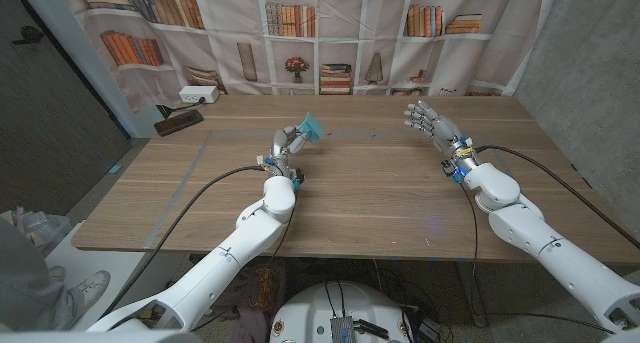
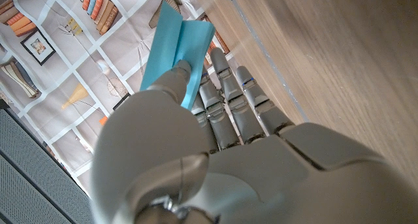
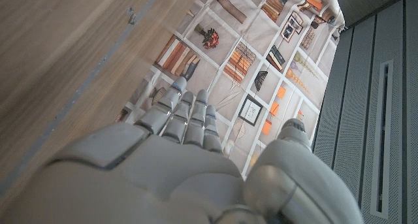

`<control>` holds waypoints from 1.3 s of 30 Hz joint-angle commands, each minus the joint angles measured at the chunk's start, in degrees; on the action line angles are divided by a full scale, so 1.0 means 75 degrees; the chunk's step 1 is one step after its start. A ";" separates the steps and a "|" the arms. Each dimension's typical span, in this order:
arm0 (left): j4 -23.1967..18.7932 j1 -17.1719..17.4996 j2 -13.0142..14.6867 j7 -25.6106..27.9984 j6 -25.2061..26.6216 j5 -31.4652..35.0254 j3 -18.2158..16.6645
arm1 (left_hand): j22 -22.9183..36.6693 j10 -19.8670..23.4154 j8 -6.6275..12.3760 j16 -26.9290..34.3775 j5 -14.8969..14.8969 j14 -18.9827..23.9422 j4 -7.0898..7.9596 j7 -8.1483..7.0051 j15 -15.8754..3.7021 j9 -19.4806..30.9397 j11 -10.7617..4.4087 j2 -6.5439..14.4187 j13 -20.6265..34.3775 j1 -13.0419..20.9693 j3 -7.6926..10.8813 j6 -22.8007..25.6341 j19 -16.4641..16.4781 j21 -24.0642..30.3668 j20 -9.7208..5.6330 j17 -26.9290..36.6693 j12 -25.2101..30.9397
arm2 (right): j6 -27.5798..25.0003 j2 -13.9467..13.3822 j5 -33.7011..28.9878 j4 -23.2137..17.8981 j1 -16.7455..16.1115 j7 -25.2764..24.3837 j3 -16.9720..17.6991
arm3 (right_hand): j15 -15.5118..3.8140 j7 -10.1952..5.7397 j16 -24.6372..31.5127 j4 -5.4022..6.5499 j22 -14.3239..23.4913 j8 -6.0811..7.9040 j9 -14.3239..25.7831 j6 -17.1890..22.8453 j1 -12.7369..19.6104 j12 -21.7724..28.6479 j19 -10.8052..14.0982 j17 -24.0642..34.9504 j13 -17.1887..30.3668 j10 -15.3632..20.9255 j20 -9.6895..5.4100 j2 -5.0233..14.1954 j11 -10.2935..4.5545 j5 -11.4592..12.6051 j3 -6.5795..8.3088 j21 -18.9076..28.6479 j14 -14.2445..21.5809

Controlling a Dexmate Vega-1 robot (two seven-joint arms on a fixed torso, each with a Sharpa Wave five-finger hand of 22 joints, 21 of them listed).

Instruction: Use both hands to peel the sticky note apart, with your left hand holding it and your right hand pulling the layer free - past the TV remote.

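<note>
My left hand (image 1: 287,143) is raised above the middle of the table and pinches a light blue sticky note (image 1: 311,129) between thumb and fingers. In the left wrist view the blue sticky note (image 2: 175,51) sticks out past the fingers (image 2: 225,87) of my left hand (image 2: 215,139), and it looks like two sheets slightly fanned. My right hand (image 1: 430,121) hovers over the far right part of the table with its fingers spread and nothing in it, well apart from the note. In the right wrist view, my right hand (image 3: 189,165) holds nothing. The TV remote (image 1: 179,122) lies at the far left.
A white power strip (image 1: 197,95) lies at the table's far left edge behind the remote. A bookshelf-print curtain (image 1: 330,38) hangs behind the table. Black cables (image 1: 200,188) run along both arms. A pale tape line (image 1: 180,178) marks the left part of the table.
</note>
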 commanded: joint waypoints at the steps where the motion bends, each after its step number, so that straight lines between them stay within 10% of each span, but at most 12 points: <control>1: 0.0142 -0.0128 -0.0048 -0.0044 -0.0054 0.0227 0.0203 | 0.0045 0.0388 0.0002 0.0000 0.0033 0.0072 0.0022 0.0046 -0.0895 0.0009 -0.0318 0.0277 0.0042 0.0295 -0.0032 0.0116 -0.0061 0.0062 -0.0355 0.0022 0.0011 | 0.0120 -0.0268 -0.1832 -0.0546 -0.0121 -0.1262 -0.0064 | -0.0310 0.0010 0.0040 -0.0098 0.0016 0.0090 0.0045 0.0196 0.0180 0.0058 0.0143 0.0015 0.0025 0.0178 0.0004 -0.0028 0.0000 0.0029 0.0015 0.0064 0.0193; 13: 0.0286 -0.0233 -0.0111 0.0183 -0.0163 0.0507 0.0228 | 0.0061 0.0430 -0.0038 -0.0012 0.0023 0.0097 0.0018 0.0055 -0.0902 -0.0021 -0.0315 0.0263 0.0038 0.0322 -0.0058 0.0134 -0.0072 0.0132 -0.0371 0.0026 -0.0017 | -0.0165 -0.0377 -0.2501 -0.1023 -0.0173 -0.1748 -0.0050 | -0.0264 0.0089 0.0088 -0.0090 0.0030 0.0165 0.0053 0.0569 0.0304 0.0179 0.0467 0.0049 0.0030 0.0623 0.0190 -0.0041 0.0060 0.0021 0.0026 0.0146 0.0627; 24: 0.0261 -0.0287 -0.0194 0.0175 -0.0288 0.0709 0.0382 | 0.0074 0.0449 -0.0080 -0.0020 0.0022 0.0127 0.0012 0.0050 -0.0912 -0.0042 -0.0314 0.0254 0.0033 0.0352 -0.0081 0.0132 -0.0092 0.0196 -0.0369 0.0031 -0.0053 | -0.1064 -0.0513 -0.3153 -0.2036 -0.0482 -0.2382 0.0052 | -0.0224 0.0175 0.0077 -0.0328 0.0043 0.0194 0.0067 0.0846 0.1373 0.0233 0.0698 0.0034 0.0032 0.0969 0.0337 0.0097 0.0048 -0.0047 0.0414 0.0180 0.1054; 39: 0.0410 -0.0419 -0.0395 0.0433 -0.0300 0.1203 0.0624 | 0.0089 0.0530 -0.0150 -0.0028 0.0021 0.0217 0.0002 0.0206 -0.0890 -0.0082 -0.0309 0.0243 -0.0006 0.0400 -0.0109 0.0202 -0.0072 0.0324 -0.0342 0.0020 -0.0104 | -0.1967 -0.0628 -0.4019 -0.2937 -0.0788 -0.3033 0.0019 | -0.0197 0.0437 0.0059 -0.0183 0.0078 0.0062 0.0071 0.0709 0.1468 0.0218 0.1001 0.0066 0.0027 0.1121 0.0407 -0.0131 0.0091 -0.0143 0.0360 0.0284 0.1323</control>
